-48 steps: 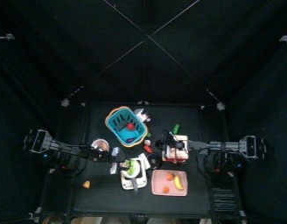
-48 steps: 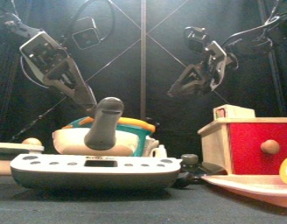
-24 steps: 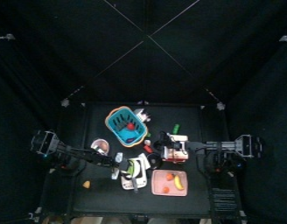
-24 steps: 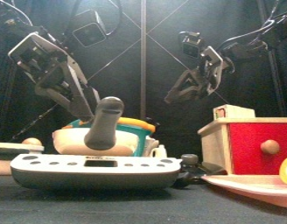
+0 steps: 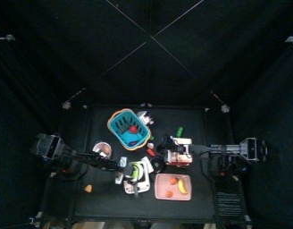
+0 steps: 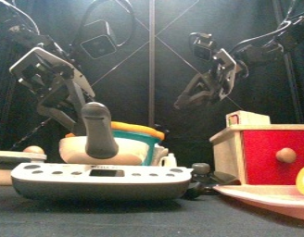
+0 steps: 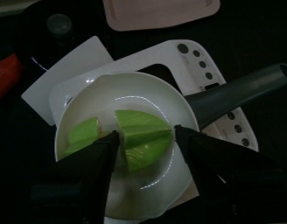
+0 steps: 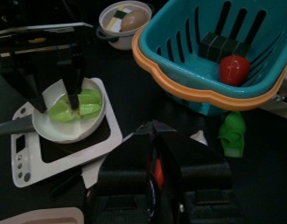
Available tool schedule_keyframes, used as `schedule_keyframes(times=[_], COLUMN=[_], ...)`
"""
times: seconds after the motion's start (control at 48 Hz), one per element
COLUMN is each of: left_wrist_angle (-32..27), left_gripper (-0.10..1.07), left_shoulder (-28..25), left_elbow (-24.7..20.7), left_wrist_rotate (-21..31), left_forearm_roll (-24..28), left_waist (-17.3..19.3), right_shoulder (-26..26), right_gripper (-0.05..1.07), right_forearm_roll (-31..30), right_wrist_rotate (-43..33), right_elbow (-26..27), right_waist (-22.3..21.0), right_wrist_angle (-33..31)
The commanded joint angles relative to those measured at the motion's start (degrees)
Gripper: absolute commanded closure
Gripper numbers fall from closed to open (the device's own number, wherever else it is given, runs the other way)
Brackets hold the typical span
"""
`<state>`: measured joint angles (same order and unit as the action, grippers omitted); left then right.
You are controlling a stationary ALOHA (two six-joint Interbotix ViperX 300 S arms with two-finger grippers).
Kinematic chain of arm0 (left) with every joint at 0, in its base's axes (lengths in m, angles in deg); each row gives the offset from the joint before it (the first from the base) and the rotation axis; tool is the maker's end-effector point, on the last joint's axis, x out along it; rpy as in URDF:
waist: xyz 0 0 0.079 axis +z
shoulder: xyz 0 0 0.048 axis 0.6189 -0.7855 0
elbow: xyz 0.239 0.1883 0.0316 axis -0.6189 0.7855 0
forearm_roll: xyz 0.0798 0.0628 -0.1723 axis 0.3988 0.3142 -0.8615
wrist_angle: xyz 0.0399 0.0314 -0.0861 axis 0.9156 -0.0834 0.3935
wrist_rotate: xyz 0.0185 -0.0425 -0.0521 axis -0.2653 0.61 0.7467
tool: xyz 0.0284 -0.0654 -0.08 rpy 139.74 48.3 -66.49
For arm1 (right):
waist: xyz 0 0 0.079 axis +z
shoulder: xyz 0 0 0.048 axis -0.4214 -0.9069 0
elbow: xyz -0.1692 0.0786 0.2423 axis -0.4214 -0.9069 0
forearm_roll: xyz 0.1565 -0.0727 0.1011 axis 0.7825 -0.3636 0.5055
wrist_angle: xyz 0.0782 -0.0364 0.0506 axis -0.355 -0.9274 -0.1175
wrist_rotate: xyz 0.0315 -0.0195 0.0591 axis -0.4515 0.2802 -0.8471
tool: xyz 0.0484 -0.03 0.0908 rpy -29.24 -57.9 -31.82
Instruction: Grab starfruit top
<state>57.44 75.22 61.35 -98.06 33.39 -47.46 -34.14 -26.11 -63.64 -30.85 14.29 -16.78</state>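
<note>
The starfruit [image 7: 129,140] is a pale green piece lying in a white pan [image 7: 170,188] on a white cooker. In the left wrist view my left gripper [image 7: 146,138] is open, one jaw on each side of the starfruit, with nothing gripped. From above, the starfruit [image 5: 136,169] lies near the table's middle with the left gripper [image 5: 122,165] over it. The right wrist view shows the starfruit [image 8: 73,107] under the left gripper [image 8: 66,83]. My right gripper [image 8: 157,131] hangs shut and empty, clear of the pan, right of it in the top view [image 5: 173,155].
A blue basket [image 8: 170,74] with an orange rim holds a red round piece [image 8: 234,66]. A green toy [image 8: 231,131] lies beside it. A pink plate [image 5: 173,186] sits at the front right. The pan's grey handle [image 6: 95,130] is at the front, and a red box [image 6: 259,148] stands behind the pink plate.
My left gripper has come down over the pan, still open. The pan's handle has shifted left in the front view. The right arm has barely moved.
</note>
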Motion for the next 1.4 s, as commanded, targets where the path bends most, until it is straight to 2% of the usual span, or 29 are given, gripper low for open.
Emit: schedule_keyframes(times=[0.0,0.438,0.812,0.979,1.375], left_wrist_angle=[0.44,-0.18,-4.75,-6.24,-6.15], left_gripper=[0.08,0.12,0.38,0.38,0.38], left_shoulder=[0.26,-1.14,-0.09,0.88,5.01], left_elbow=[-1.41,-1.49,-2.90,-4.04,-3.60], left_wrist_rotate=[0.00,0.00,0.00,0.00,-0.18], left_forearm_roll=[-0.09,-0.09,-0.18,-0.09,1.67], left_waist=[0.18,0.18,-0.09,-0.18,-0.18], right_shoulder=[0.62,0.18,-0.09,-0.09,-0.09], right_gripper=[0.55,0.55,0.55,0.55,0.55], right_forearm_roll=[0.00,-0.53,-0.53,-0.53,-0.53], right_wrist_rotate=[0.18,0.26,0.26,0.35,0.35], right_elbow=[1.32,1.41,1.32,1.23,1.14], right_waist=[0.09,0.09,-0.09,-0.09,-0.18], right_wrist_angle=[0.35,0.35,0.35,0.35,0.26])
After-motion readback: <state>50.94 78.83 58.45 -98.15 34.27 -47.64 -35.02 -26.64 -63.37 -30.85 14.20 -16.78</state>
